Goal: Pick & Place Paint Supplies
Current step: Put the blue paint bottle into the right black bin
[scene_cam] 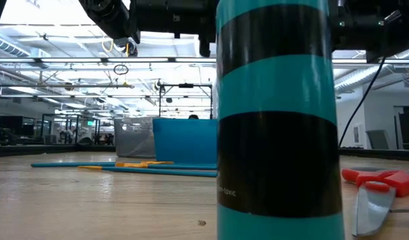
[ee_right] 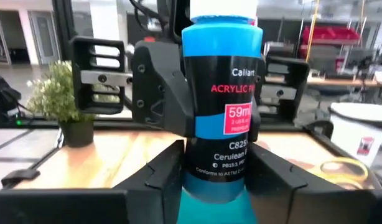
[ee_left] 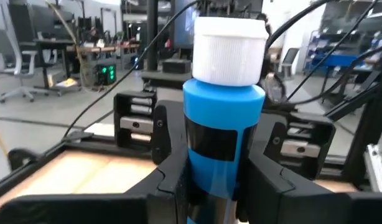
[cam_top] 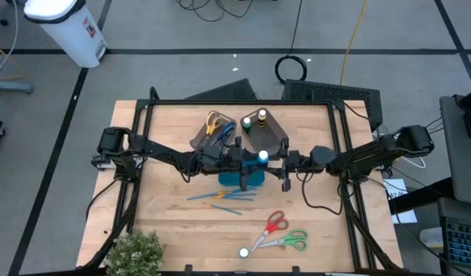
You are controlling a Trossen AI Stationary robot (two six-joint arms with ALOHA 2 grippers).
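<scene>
A blue paint bottle (cam_top: 262, 157) with a white cap is seen above the middle of the table (cam_top: 166, 222), directly over the teal tray (cam_top: 243, 179), and both grippers meet at it from opposite sides. In the left wrist view the bottle (ee_left: 223, 118) is clasped between the fingers (ee_left: 169, 180) of the left gripper (cam_top: 239, 153), which are closed against its lower body. In the right wrist view the same bottle (ee_right: 219, 112), with a black label, is seated between the fingers (ee_right: 160, 177) of the right gripper (cam_top: 285, 161), which are opening to let go of it. Below the tray, thin blue and orange brushes (cam_top: 224, 198) are laid on the wood. Nearer to the front edge, red scissors (cam_top: 272, 226) and green scissors (cam_top: 289, 241) are found crossing each other, with a second white-capped bottle (cam_top: 244, 251) just beside them. At the back, one grey-brown bin (cam_top: 215, 130) is filled with scissors with yellow and blue handles, and another bin (cam_top: 265, 132) holds two bottles. A small plant (cam_top: 134, 253) is placed at the front left corner.
</scene>
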